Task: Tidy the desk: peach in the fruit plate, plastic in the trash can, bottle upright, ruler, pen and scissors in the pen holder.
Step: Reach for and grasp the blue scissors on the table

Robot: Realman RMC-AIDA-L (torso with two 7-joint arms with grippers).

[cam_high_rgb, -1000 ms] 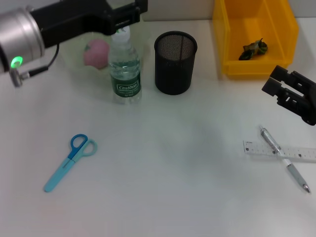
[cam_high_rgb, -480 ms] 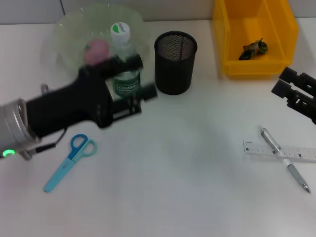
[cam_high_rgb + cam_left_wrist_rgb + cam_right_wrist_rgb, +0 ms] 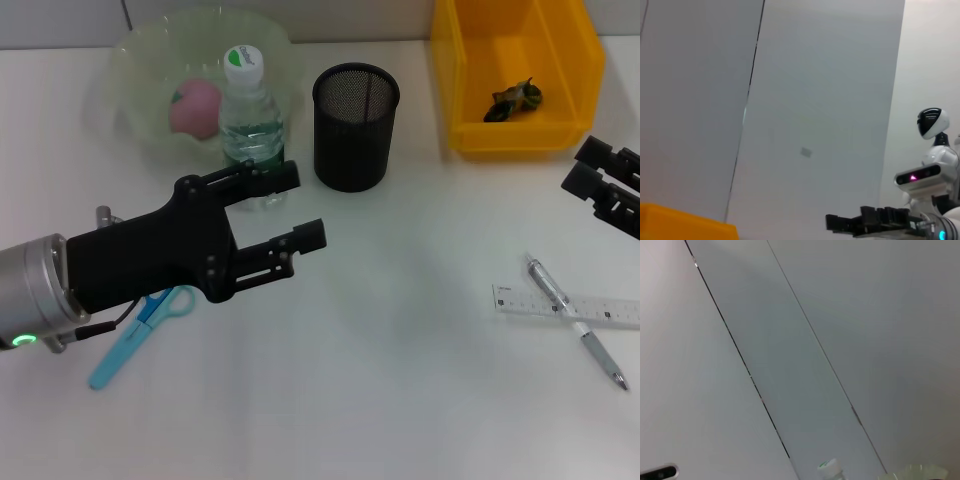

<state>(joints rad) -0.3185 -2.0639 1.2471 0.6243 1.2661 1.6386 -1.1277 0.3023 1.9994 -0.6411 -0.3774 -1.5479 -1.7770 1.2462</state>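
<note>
The pink peach (image 3: 195, 107) lies in the clear fruit plate (image 3: 130, 60) at the back left. The water bottle (image 3: 250, 110) stands upright at the plate's front edge. The black mesh pen holder (image 3: 355, 125) stands to its right. The blue scissors (image 3: 125, 345) lie at the front left, their handles partly hidden under my left arm. My left gripper (image 3: 308, 203) is open and empty, in front of the bottle. The clear ruler (image 3: 570, 308) and the silver pen (image 3: 575, 322) lie crossed at the right. My right gripper (image 3: 582, 165) is open and empty, behind them.
A yellow bin (image 3: 520, 120) at the back right holds a dark crumpled piece of plastic (image 3: 515, 97). The bottle cap (image 3: 829, 466) and the plate rim (image 3: 915, 472) show in the right wrist view. The left wrist view shows the bin's corner (image 3: 685, 222).
My left arm has swung from the back left by the bottle toward the front and now lies over the scissors' handles. My right gripper has drifted a little to the right.
</note>
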